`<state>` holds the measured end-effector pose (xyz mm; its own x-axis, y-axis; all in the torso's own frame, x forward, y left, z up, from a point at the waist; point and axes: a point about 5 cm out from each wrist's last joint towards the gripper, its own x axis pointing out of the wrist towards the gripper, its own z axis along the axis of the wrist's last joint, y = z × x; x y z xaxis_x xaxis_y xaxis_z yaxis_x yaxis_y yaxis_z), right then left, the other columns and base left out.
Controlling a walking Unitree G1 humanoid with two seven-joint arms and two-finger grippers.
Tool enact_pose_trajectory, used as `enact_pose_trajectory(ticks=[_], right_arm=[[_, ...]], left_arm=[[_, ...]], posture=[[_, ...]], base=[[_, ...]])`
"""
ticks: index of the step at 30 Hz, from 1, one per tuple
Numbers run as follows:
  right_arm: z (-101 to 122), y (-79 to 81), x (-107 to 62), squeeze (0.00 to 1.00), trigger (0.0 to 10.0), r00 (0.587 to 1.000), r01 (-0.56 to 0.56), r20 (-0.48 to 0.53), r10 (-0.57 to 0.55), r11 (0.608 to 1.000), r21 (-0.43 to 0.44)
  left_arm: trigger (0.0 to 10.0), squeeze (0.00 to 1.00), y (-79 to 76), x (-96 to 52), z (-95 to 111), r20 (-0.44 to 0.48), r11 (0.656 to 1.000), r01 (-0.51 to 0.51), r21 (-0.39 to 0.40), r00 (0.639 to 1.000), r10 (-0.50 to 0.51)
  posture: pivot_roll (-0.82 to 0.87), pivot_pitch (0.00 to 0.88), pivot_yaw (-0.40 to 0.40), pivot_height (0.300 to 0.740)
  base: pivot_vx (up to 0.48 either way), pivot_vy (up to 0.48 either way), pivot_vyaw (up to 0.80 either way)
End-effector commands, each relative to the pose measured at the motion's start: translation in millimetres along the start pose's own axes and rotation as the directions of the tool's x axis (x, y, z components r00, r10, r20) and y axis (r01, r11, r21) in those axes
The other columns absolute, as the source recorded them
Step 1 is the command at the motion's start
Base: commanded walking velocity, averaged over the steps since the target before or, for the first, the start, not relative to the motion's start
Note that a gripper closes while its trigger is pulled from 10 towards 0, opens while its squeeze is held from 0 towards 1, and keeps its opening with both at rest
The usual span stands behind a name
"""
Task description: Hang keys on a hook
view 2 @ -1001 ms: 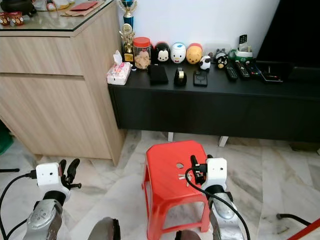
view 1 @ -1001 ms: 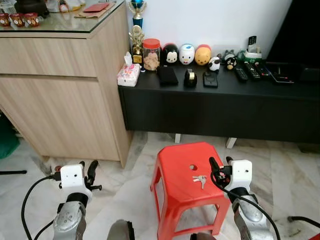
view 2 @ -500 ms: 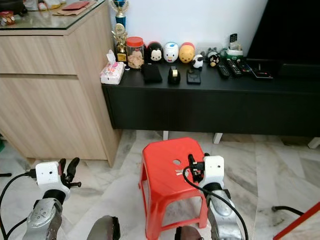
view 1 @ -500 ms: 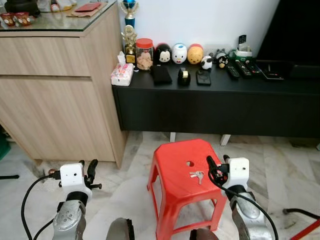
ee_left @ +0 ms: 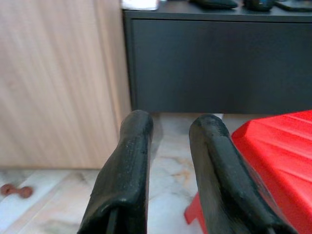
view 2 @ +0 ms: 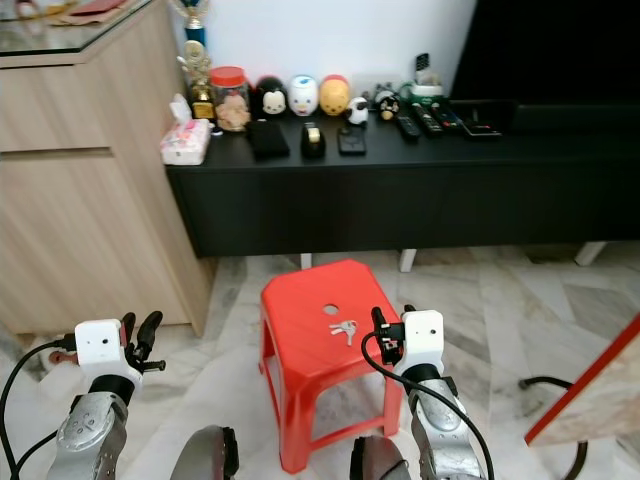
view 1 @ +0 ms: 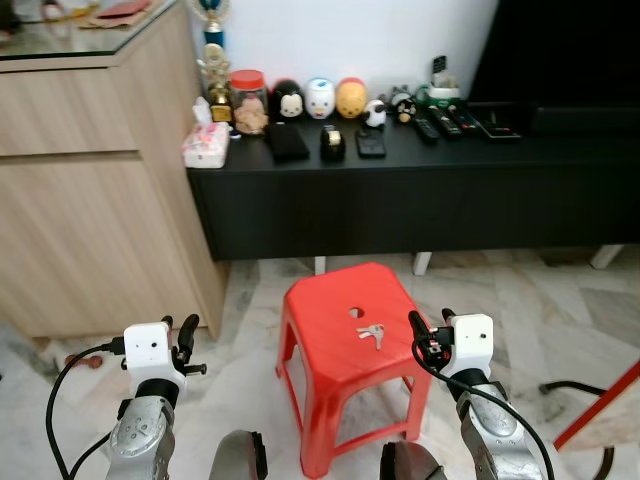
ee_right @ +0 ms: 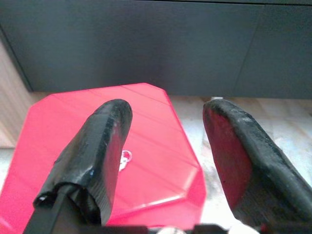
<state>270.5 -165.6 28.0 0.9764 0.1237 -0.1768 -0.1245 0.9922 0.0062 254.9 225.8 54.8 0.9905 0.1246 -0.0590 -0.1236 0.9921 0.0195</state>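
Right wrist view: right gripper [ee_right: 163, 146] wide open, holding nothing, poised over the red stool's [ee_right: 151, 170] near edge.
Left gripper [ee_left: 168, 161]: fingers slightly apart, holding nothing, over marble floor [view 1: 250, 400] beside the stool.
Keys [view 1: 372, 333]: flat on the stool top, near its hole.
Bench [view 1: 420, 190]: black, behind the stool, carrying figurines and remotes.

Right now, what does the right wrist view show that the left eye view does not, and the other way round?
Right wrist view: the right claw from close, fingers wide apart, one finger half covering the keys. Left eye view: the left claw low near the wooden cabinet, and the jar and toys on the black cabinet. Both: the red stool with the keys on top, and the black cabinet's front.
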Motion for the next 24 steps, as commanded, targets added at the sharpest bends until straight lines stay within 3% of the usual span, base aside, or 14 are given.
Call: enact_pose_trajectory(ticks=[1, 19, 24], right_arm=[[-0.2, 1.8, 1.0, 0.00, 10.0, 1.000, -0.003, -0.009, 0.003, 1.000, 0.003], [3.1, 2.1, 2.4, 0.00, 10.0, 1.000, 0.005, 0.009, -0.005, 1.000, -0.008], [3.9, 3.0, 2.5, 0.00, 10.0, 1.000, -0.008, 0.011, 0.009, 0.999, -0.049]], left_arm=[[10.0, 0.00, -2.8, 2.6, 1.4, -0.006, 1.000, 0.010, 0.004, 1.000, -0.010], [10.0, 0.00, -2.6, 2.5, 0.6, -0.009, 1.000, 0.009, 0.003, 1.000, -0.009], [10.0, 0.00, -3.0, 2.5, 0.7, -0.010, 1.000, 0.007, 0.002, 1.000, -0.007]], posture=[[-0.07, 0.000, -0.023, 0.600], [-0.07, 0.000, -0.024, 0.577], [-0.07, 0.000, -0.027, 0.577]], base=[[0.000, 0.000, 0.00], [0.000, 0.000, 0.00], [0.000, 0.000, 0.00]])
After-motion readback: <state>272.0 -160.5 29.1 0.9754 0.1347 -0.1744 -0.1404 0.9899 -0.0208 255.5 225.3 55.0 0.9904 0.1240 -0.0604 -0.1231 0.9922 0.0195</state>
